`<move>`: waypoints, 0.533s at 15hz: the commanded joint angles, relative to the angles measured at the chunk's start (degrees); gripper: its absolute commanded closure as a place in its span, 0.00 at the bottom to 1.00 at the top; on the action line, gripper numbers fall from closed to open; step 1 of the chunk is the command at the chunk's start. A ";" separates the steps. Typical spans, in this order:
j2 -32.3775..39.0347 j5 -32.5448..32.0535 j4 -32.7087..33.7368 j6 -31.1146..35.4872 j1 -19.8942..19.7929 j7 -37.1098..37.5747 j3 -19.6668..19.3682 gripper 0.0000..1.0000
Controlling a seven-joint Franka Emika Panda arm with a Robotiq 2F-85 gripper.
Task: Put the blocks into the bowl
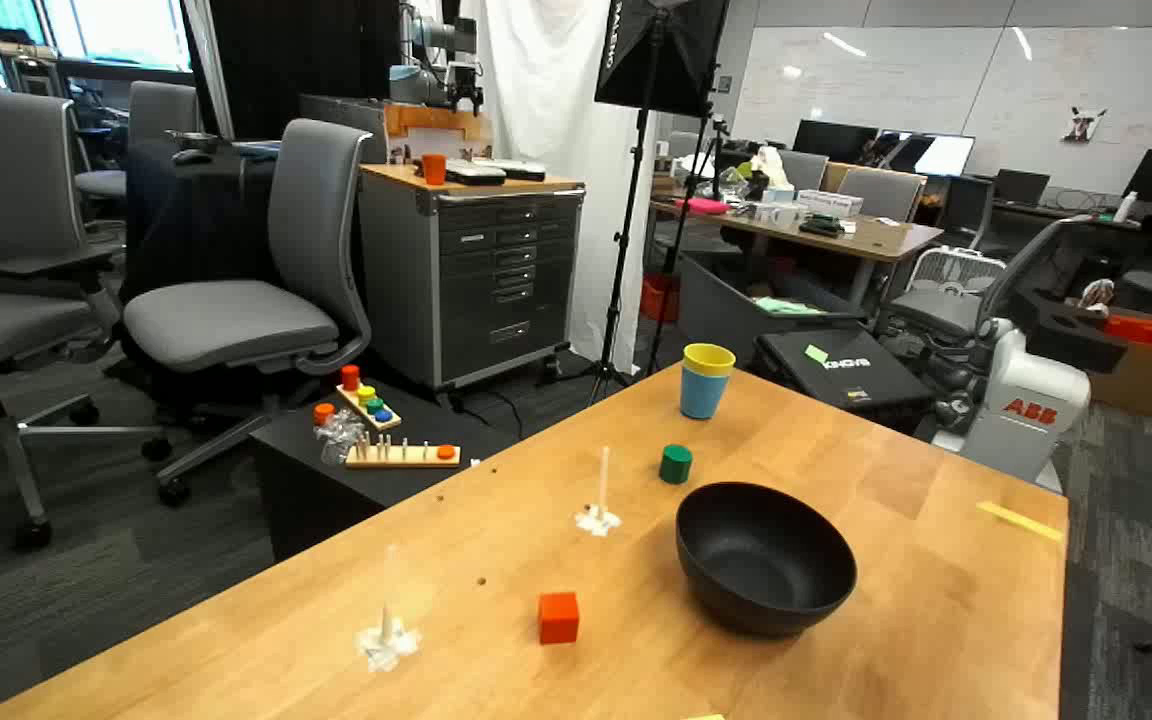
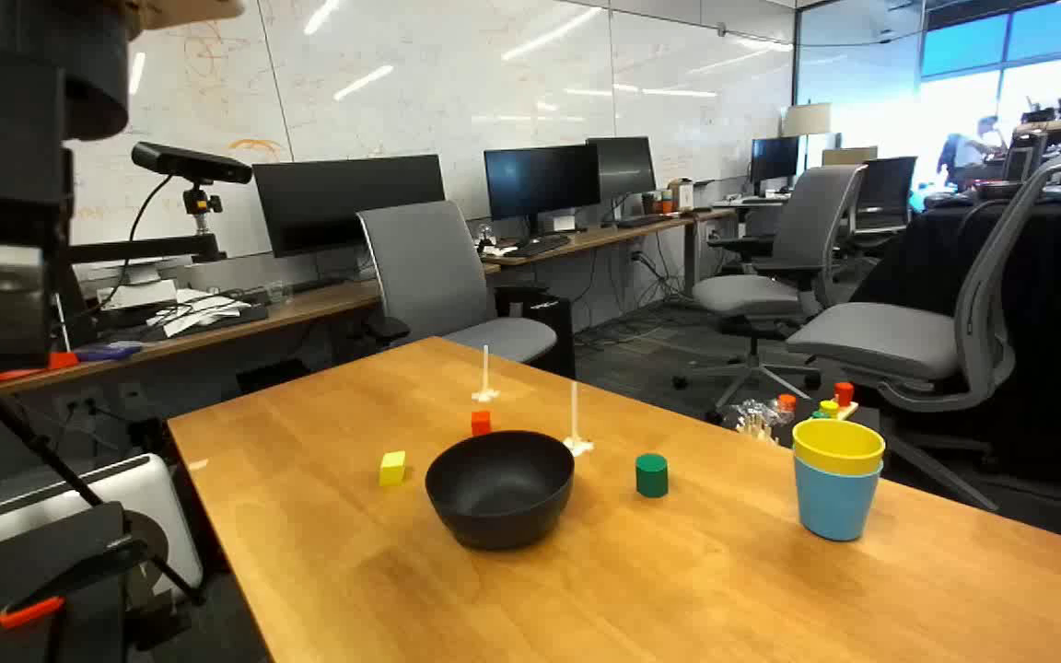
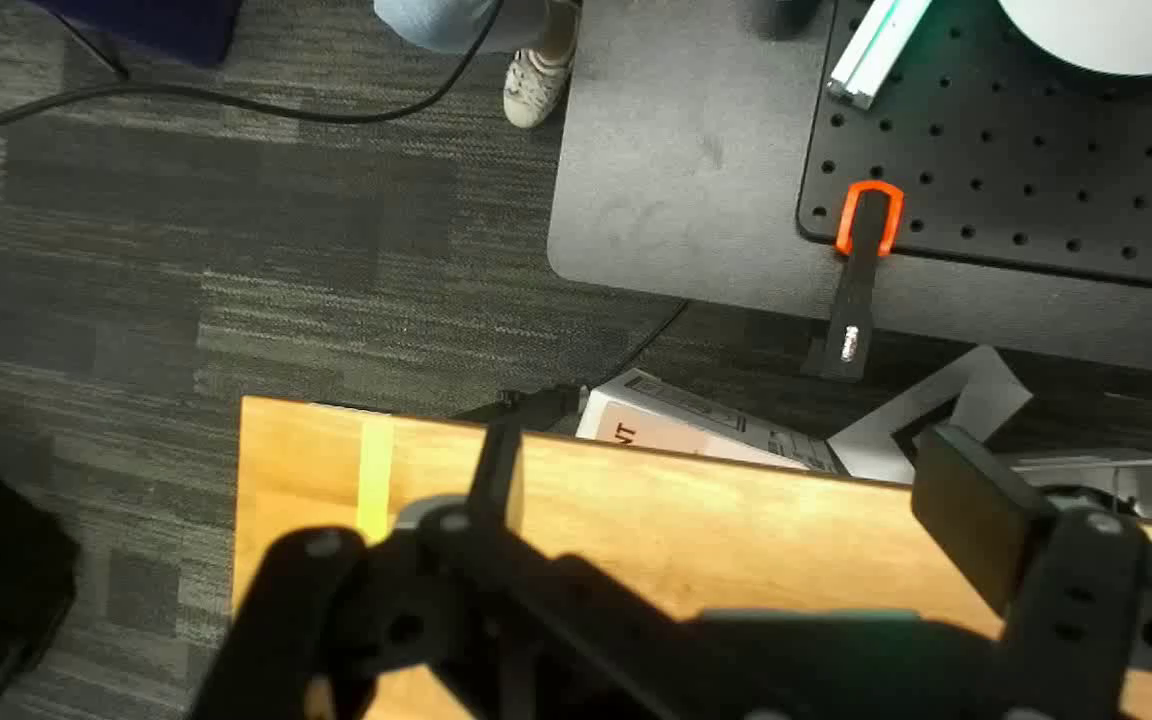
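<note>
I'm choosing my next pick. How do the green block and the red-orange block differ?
Shape: the green block is a cylinder, while the red-orange block is a cube.
Colour: the green block is dark, the red-orange block bright.
Place: the green block stands nearer the stacked cups than the red-orange block does.
Shared: both rest on the table, outside the bowl.

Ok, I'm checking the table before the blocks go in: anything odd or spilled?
Two thin white sticks stand on the table, ragged white patches around their bases. Odd: they look makeshift, with no clear part in this job. The bowl is upright; no spill shows.
</note>
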 commanded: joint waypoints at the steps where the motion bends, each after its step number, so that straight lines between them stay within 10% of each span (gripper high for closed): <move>1: -0.02 -0.61 0.15 -0.40 1.21 0.61 -1.08 0.00; 8: -0.29 -1.07 0.18 1.77 0.83 1.25 -1.57 0.00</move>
